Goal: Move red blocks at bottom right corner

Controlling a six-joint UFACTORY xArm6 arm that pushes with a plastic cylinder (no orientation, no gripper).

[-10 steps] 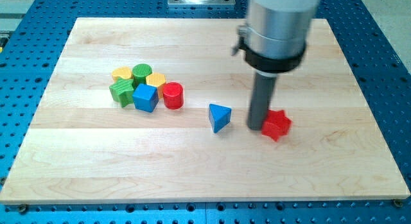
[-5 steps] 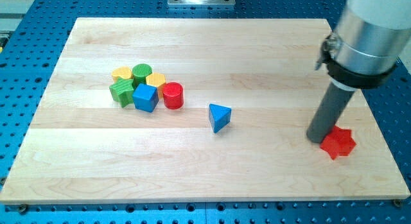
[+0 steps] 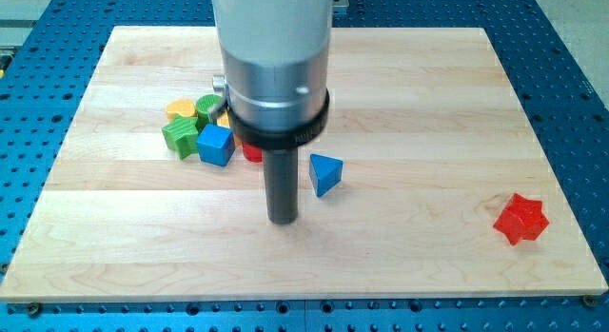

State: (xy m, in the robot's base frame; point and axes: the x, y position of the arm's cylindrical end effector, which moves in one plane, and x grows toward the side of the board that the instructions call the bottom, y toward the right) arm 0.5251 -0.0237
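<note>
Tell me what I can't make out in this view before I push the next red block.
- Red cylinder: mostly hidden behind the arm's body; only a sliver shows.
- Yellow block nearest the arm: partly hidden by it.
- Green cylinder: its right part is covered.
- My tip shows, below the cluster and to the blue triangle's left.

Rod upright, wide silver housing above a black collar, my tip [image 3: 283,220] down at the view's centre.

Bright, even overhead light. The counter [image 3: 428,104] shows no glare, and the blocks cast only faint, soft shadows. The arm's metal cylinder [image 3: 274,56] carries a mild sheen. Focus is sharp throughout, with no visible edge distortion.
</note>
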